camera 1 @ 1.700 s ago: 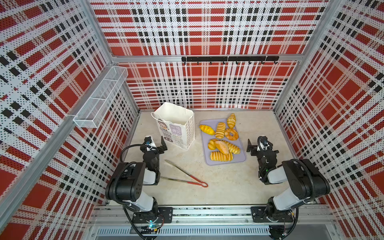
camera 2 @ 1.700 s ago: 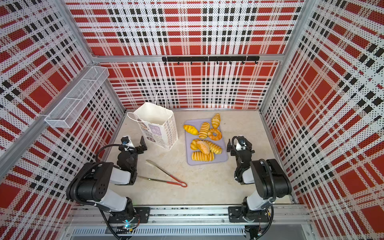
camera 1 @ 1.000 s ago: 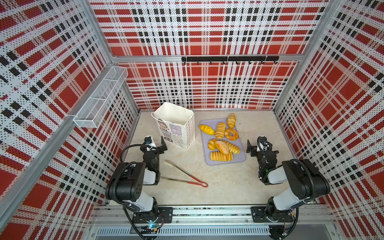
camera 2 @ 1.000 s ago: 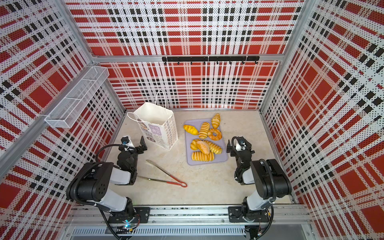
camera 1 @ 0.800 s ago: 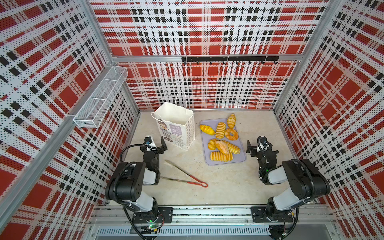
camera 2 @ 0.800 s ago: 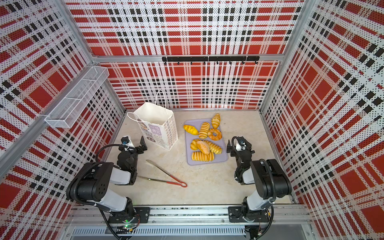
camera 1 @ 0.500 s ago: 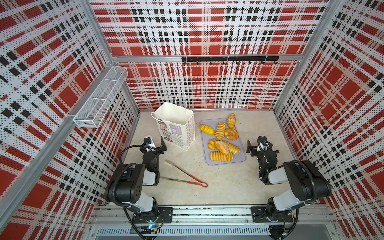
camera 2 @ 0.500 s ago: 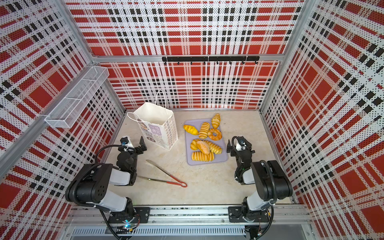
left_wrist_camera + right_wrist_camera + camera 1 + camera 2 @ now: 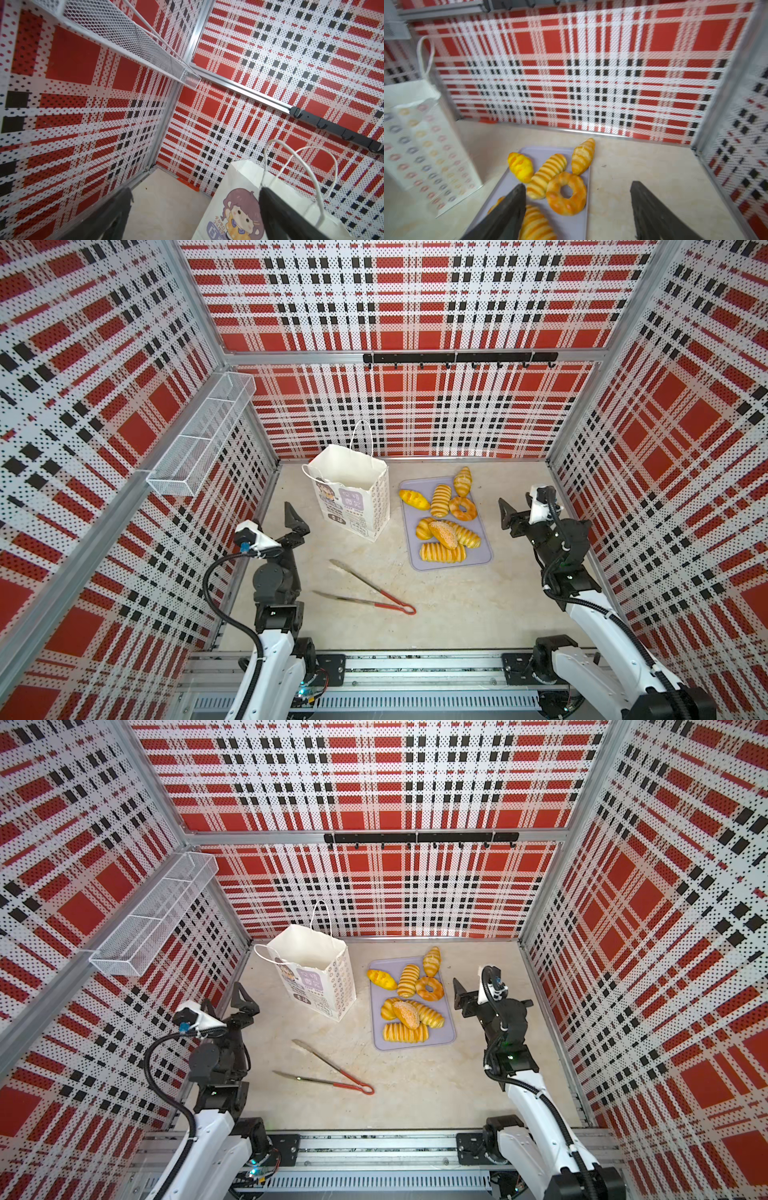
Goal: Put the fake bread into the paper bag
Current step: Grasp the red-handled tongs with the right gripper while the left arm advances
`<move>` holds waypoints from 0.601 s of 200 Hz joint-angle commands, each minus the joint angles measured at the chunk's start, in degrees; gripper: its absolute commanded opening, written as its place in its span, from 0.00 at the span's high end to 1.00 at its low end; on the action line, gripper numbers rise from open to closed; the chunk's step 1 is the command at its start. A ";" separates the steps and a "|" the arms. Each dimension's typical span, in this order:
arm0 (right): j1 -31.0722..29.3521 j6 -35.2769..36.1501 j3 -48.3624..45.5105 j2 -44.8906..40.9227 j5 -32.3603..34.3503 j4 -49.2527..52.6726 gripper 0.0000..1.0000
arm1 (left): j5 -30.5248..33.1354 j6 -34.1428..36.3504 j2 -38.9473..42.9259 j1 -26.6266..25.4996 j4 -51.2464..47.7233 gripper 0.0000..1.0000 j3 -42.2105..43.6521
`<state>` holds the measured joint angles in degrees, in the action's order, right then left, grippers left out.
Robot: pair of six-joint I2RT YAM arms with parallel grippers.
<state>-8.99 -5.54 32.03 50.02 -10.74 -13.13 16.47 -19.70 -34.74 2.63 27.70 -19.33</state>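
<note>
The fake bread [image 9: 442,531] is several glossy golden pastries lying on a flat lilac tray [image 9: 486,562], among them a ring donut [image 9: 560,205] and a croissant [image 9: 582,155]. In both top views the tall white paper bag [image 9: 351,493] [image 9: 316,977] stands upright and open-topped to the tray's left. My left gripper [image 9: 296,522] [image 9: 195,191] hovers open near the bag's left front, empty, with the cartoon side of the paper bag [image 9: 239,187] ahead of it. My right gripper [image 9: 517,510] [image 9: 578,186] is open and empty just right of the tray.
Red-handled metal tongs [image 9: 374,593] lie open on the beige table in front of the bag and tray. A white wire basket [image 9: 199,439] hangs on the left wall and a black hook rail [image 9: 457,358] on the back wall. Plaid walls enclose three sides.
Both arms have lifted slightly out of their folded pose, and the right wrist view is blurred by motion. Bread, bag and tongs lie as before.
</note>
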 commanded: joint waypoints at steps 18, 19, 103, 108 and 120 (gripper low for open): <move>-15.67 1.03 2.69 -2.18 -8.28 22.03 0.19 | -15.67 -16.66 -4.50 1.29 -35.27 0.04 -8.62; -16.17 0.96 2.69 -2.15 -8.17 22.10 0.19 | -16.16 -16.89 -4.70 1.31 -35.44 0.04 -8.66; -43.58 -12.97 2.69 16.93 -7.42 14.93 0.31 | -32.95 -32.52 -8.99 -1.39 -42.85 0.14 -4.40; -44.81 -13.99 2.87 18.53 -7.44 13.81 0.31 | -32.92 -32.35 -9.39 -1.91 -43.51 0.14 -4.59; -47.25 -15.46 4.23 22.62 -7.06 13.06 0.32 | -32.93 -32.28 -10.70 -3.25 -45.01 0.15 -5.11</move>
<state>-52.21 -15.38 34.04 67.53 -16.82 3.90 -13.21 -50.37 -43.88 1.58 -12.82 -22.68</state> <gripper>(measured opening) 0.688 0.857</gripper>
